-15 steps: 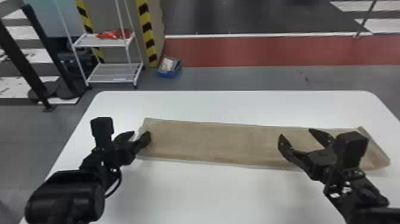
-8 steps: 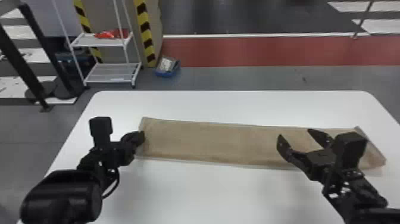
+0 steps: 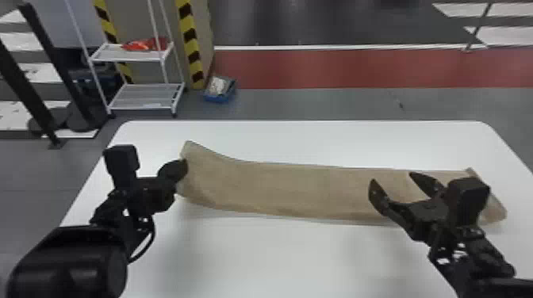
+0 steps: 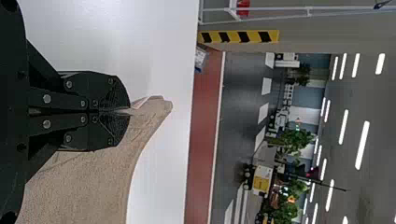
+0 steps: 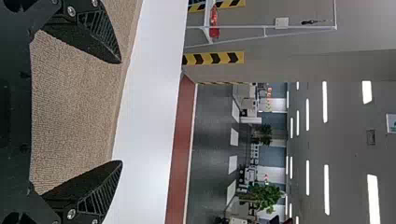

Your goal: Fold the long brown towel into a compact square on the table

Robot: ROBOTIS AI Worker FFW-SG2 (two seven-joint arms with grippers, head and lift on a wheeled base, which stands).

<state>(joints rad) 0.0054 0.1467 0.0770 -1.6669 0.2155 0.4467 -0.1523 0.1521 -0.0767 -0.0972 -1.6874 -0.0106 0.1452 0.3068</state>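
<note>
While the head view took in the whole strip, the long brown towel (image 3: 293,190) lay stretched from left to right over the white table (image 3: 257,253). Left gripper (image 3: 183,163) was at the towel's left end, clenched on its edge. Far corner of that end stuck out beyond the fingers; the end curved out of line with the straighter middle and looked raised off the tabletop. Right gripper (image 3: 392,178) was released over the towel's right part, two fingers well parted, brown cloth in sight between them. Right end of the towel reached out past that gripper, partly hidden behind it. On the floor behind the table: a white rack (image 3: 139,97) with something red (image 3: 146,44) on its upper shelf, a blue box (image 3: 222,96) near it, and a red floor band (image 3: 357,69) running off to the right.

Left wrist view: left gripper (image 4: 130,112) squeezed together, fingertips meeting on a pinch of towel edge. A small corner poked out past the tips; the rest of the cloth spread away to one side, its edge bowed, white tabletop beyond it.

Right wrist view: right gripper (image 5: 121,112) spread wide, a broad stretch of textured brown weave between its fingers, the towel's long edge near the tips. Could not tell whether the fingers touched the cloth
</note>
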